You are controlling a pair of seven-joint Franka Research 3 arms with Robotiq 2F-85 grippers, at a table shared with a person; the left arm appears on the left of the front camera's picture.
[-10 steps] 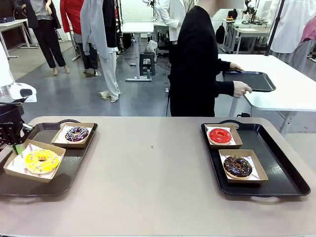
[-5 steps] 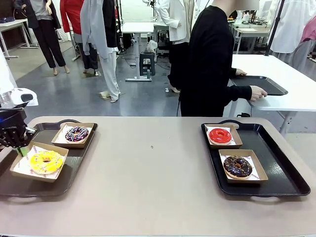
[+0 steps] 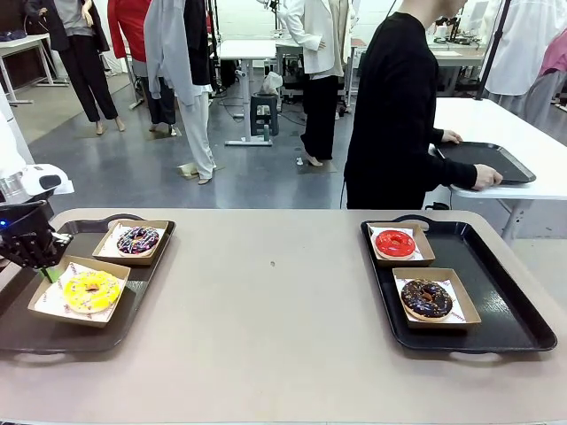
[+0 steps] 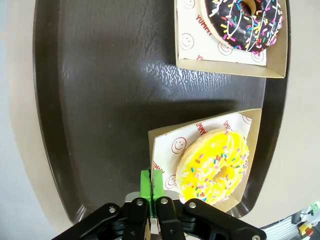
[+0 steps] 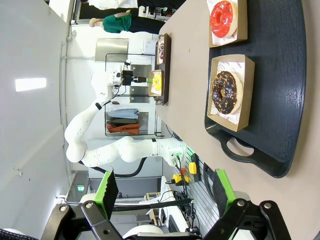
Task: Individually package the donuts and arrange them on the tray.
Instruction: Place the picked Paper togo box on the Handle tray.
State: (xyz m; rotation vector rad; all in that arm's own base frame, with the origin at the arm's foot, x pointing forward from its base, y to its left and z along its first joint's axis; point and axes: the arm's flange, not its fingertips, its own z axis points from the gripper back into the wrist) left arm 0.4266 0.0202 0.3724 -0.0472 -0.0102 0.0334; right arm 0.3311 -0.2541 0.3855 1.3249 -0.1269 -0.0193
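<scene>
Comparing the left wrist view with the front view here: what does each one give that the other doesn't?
Left wrist view alone: the left gripper pinching the corner of the yellow donut's box, plus smiley print on the paper. Front view alone: the right tray with the red donut and chocolate donut, and the person at another table. Shared: yellow donut, purple sprinkled donut, left tray.

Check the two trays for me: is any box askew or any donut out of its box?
One thing stands out: the yellow donut's box sits skewed on the left tray, its corner pinched in the shut left gripper. The purple donut's box sits square. The right tray's boxes look tidy, and every donut is in its box.
</scene>
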